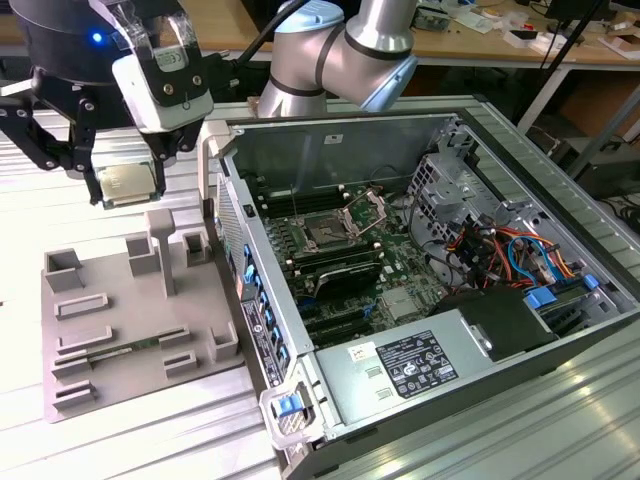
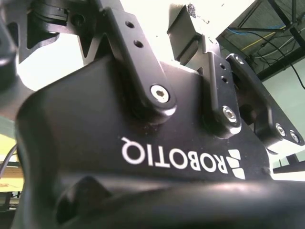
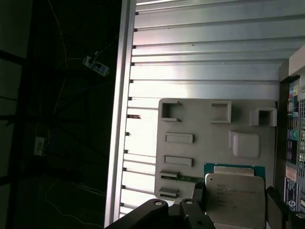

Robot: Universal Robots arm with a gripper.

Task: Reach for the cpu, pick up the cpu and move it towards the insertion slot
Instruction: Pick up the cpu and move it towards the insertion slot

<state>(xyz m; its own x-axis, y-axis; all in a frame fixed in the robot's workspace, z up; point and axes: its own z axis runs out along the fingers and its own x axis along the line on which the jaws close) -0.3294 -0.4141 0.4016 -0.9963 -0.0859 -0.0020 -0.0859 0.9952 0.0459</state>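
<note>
Black end effector (image 1: 128, 178) clamps the cpu (image 1: 126, 186) above the grey tray (image 1: 115, 295) (insertion slot (image 1: 328, 232) well apart); carrying it level, grip firm, seems wise.

Cpu (image 1: 127, 183) edges behind the jaws

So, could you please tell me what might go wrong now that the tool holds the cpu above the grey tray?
The tool grips the cpu only by its thin edges, so it might slip or tilt and drop onto the grey tray. The way to the insertion slot crosses the case wall, which the chip or tool could strike. The slot's open metal frame could also catch the chip.
</note>
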